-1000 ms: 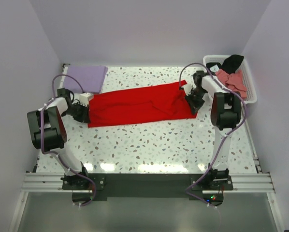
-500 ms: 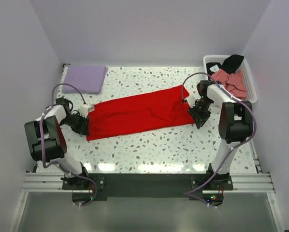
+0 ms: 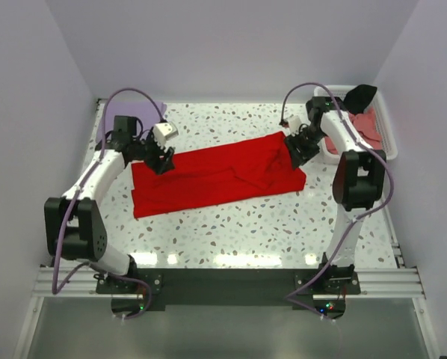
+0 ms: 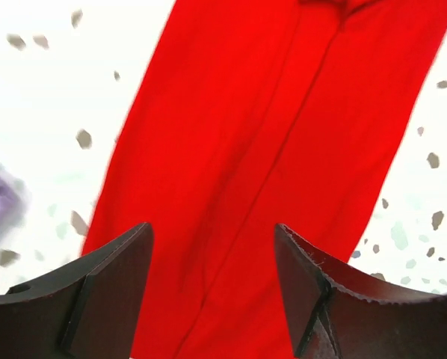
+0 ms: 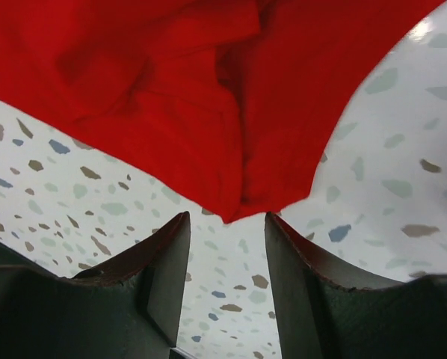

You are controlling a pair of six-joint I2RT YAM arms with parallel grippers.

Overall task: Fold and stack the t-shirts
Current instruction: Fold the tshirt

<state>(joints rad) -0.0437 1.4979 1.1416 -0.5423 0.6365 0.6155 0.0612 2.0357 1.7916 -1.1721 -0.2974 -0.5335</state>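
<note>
A lavender t-shirt (image 3: 153, 110) lay at the far left, partly hidden by the left arm. The left jaws stood apart and empty above the left end of the red t-shirt (image 3: 216, 173), a long strip slanting across the counter (image 3: 246, 224). The right jaws, likewise apart and empty, hung over its rumpled right end. That bunching would likely skew the next fold. The basket (image 3: 389, 142) held more t-shirts.

I saw the red shirt (image 3: 216, 172) as soft matt cloth, the speckled table (image 3: 238, 224) smooth and glossy, the basket (image 3: 389, 138) white plastic.
</note>
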